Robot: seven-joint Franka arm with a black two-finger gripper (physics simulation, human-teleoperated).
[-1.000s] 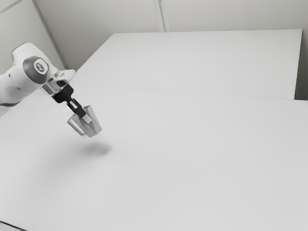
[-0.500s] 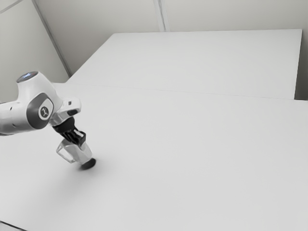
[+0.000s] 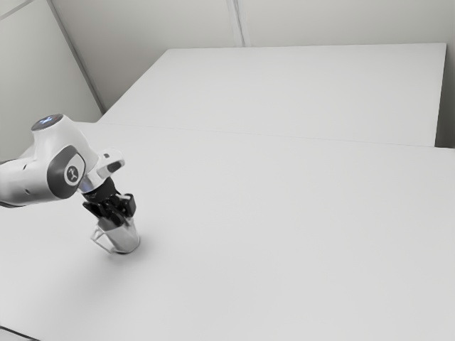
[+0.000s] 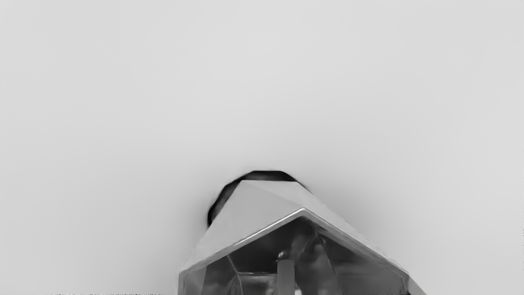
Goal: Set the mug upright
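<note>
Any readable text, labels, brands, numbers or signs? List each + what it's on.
No readable text.
Badge on the arm's side: pale mark, too small to read.
Disc atop the arm: blue mark, too small to read.
Mug: none on the sides in view.

Glossy, metallic-looking mug [image 4: 258, 209], matt table [image 3: 284, 241]

From the exterior view's left, a white arm [image 3: 62, 151] reaches down over a pale tabletop [image 3: 284, 241], its black gripper [image 3: 119, 216] at the mouth of a grey mug [image 3: 124, 239]. The mug leans slightly toward that side, where its handle [image 3: 101, 246] juts out.
</note>
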